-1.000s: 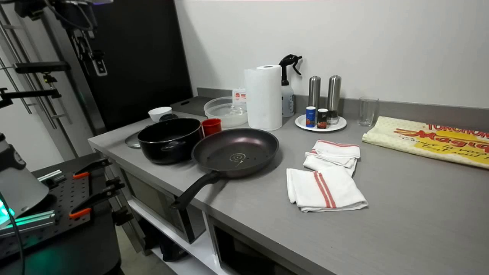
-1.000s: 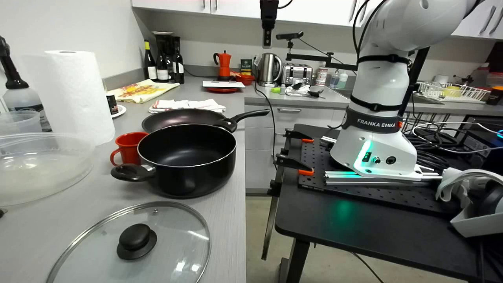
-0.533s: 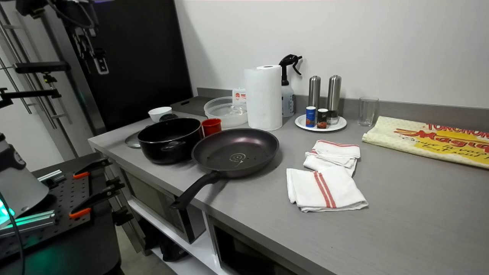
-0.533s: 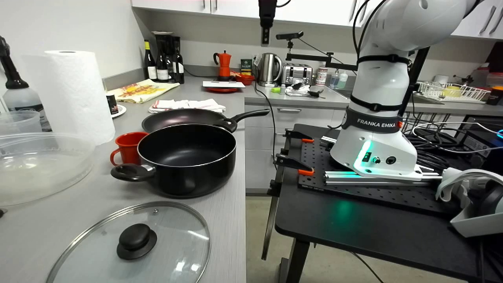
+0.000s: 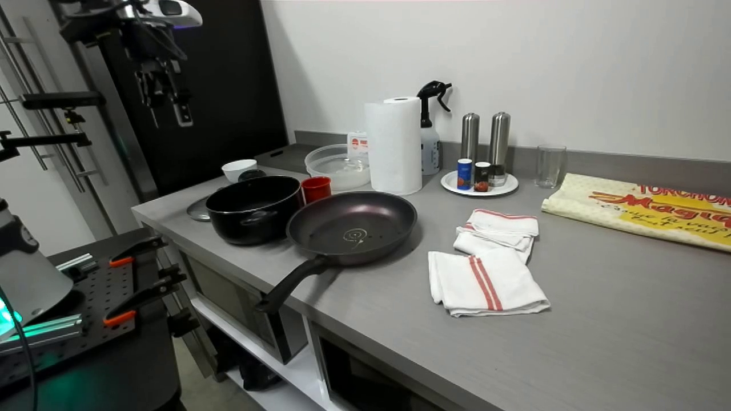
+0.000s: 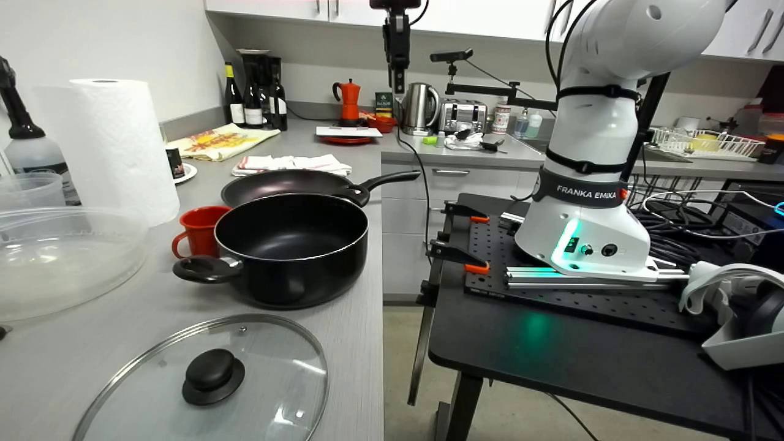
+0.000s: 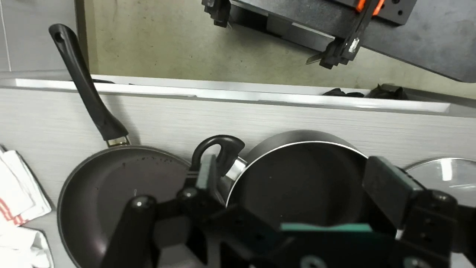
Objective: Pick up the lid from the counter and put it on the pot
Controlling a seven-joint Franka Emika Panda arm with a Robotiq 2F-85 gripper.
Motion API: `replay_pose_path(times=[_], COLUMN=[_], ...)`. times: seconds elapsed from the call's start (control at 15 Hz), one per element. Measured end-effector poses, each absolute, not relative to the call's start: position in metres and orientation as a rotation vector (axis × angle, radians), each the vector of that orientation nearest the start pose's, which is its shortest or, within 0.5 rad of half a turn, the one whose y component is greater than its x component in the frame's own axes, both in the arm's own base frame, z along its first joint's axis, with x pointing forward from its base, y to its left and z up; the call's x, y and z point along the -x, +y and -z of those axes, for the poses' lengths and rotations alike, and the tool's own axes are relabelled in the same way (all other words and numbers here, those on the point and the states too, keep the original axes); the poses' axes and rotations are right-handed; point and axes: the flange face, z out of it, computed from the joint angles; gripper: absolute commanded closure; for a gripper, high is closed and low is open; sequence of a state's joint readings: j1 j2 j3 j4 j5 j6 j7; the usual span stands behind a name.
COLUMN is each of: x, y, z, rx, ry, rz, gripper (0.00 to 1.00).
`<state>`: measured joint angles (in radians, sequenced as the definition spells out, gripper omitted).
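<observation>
The lid (image 6: pixel 205 383) lay on the counter (image 6: pixel 352 367) just beside the pot (image 6: pixel 291 251), lower than the gripper (image 7: pixel 292 167) and to its right in the wrist view, with jaws apart and empty.

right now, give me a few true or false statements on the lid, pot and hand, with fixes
1. The lid lies on the counter, off the pot. True.
2. The hand is open, the pot showing between its fingers in the wrist view. True.
3. The hand grips the lid. False: they are apart.
4. The frying pan and the red cup are on the counter beside the pot. True.
5. The lid lies between the pot and the frying pan. False: the pot is between the two.
6. The red cup lies on its side. False: it is upright.
</observation>
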<state>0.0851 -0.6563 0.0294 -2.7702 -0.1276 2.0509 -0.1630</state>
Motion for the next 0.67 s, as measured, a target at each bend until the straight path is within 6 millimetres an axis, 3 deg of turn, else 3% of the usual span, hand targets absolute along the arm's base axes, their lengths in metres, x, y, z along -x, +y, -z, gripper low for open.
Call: replay_pose_path(times=[0.27,0.67], x=[-0.331,-0.341], y=[0.061,0.122], z=[-0.372,-0.359], rx=[3.199,3.126], ry=[-0.850,-1.302], rz=[-0.180,-0.203], gripper=[0.00,0.00])
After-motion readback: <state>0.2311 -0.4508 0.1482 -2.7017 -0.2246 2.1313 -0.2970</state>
